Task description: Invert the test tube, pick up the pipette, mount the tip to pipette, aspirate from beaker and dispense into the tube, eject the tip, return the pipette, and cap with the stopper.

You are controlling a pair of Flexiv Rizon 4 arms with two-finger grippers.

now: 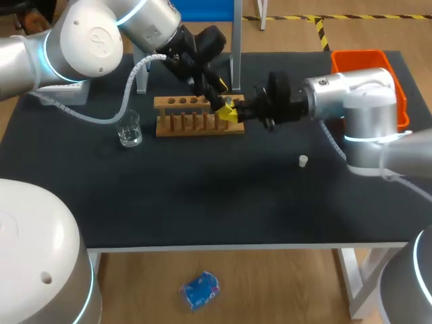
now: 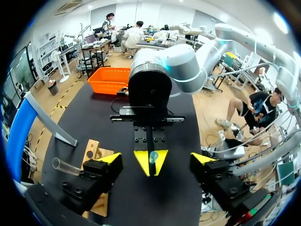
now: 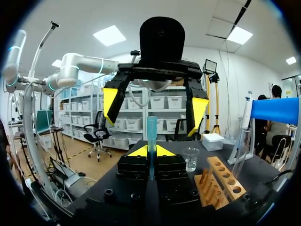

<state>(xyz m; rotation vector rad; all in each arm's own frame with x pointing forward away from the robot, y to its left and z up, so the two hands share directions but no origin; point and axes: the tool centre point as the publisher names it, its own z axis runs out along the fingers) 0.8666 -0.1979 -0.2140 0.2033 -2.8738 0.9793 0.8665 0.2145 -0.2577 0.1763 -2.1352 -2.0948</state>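
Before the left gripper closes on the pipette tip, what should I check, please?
1. Right gripper shut on pipette tip: ok.
2. Left gripper open: ok.
3. Left fingers flank the pipette tip evenly: ok.
4. Left fingers far enough along the pipette tip: cannot tell.
5. Beaker upright, away from both grippers: ok.

The head view looks down from above and behind, far enough off to take in most of the black desk (image 1: 202, 202), with the slotted wooden rack (image 1: 199, 125) in the frame's upper middle. Each wrist view looks low and close along its own fingers, left hand (image 2: 156, 160) and right hand (image 3: 151, 151) facing head-on. All three share the rack; both wrist views share the clear glass test tube (image 3: 151, 132).
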